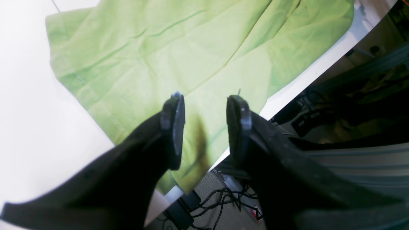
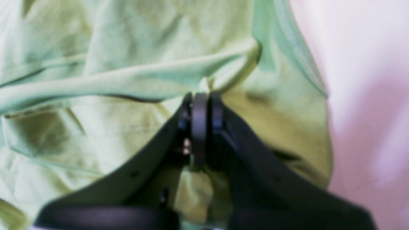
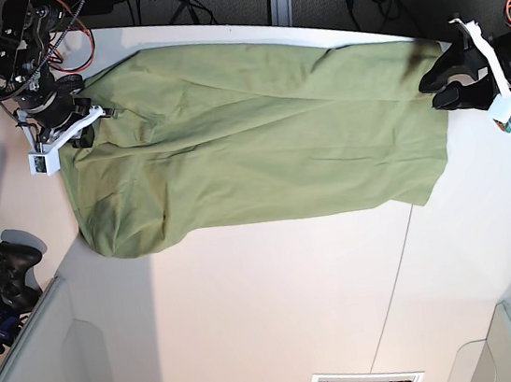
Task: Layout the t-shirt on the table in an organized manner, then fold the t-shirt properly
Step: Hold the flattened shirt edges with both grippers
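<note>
The right gripper [image 2: 200, 105] is pinched tight on a fold of the t-shirt [image 3: 249, 145], right at its tips. From there the shirt stretches long across the surface [image 3: 253, 314] to the other arm. The left gripper [image 1: 204, 127] hangs open high above the shirt's far corner, near the surface edge, holding nothing yet.

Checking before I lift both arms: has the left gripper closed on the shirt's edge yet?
No: in the left wrist view the left gripper stands open, with the t-shirt lying flat beneath the gap.
</note>
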Controlling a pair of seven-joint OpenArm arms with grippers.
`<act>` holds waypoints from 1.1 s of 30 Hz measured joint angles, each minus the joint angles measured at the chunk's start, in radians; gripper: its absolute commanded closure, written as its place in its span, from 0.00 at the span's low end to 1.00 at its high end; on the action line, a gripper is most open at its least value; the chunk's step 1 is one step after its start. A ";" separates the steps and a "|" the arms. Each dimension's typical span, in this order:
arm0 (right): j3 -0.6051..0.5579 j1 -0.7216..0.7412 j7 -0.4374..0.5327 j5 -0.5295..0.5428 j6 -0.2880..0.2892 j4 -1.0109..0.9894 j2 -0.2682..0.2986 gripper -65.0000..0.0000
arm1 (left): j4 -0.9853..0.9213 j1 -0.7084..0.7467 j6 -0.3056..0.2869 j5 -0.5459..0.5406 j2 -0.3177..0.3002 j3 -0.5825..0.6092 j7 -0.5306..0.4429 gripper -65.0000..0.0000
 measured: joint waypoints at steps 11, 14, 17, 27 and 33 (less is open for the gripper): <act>0.000 0.002 -0.001 0.018 0.000 0.010 0.000 0.72 | 0.000 0.000 0.000 0.000 0.000 0.000 0.000 0.61; 0.000 0.003 0.000 0.019 0.000 0.011 0.000 0.71 | 0.000 0.000 0.000 0.000 0.000 0.000 0.000 0.61; 0.000 0.003 -0.001 0.021 0.000 0.011 0.000 0.72 | 0.000 0.000 0.000 0.000 0.000 0.000 0.000 0.61; -0.016 0.003 -0.042 0.084 0.002 0.014 0.000 0.72 | 0.000 0.000 0.000 0.000 0.000 0.000 0.000 0.61; -0.018 0.003 -0.064 0.086 0.006 0.083 -0.002 0.72 | 0.000 0.000 0.000 0.000 0.000 0.000 0.000 0.61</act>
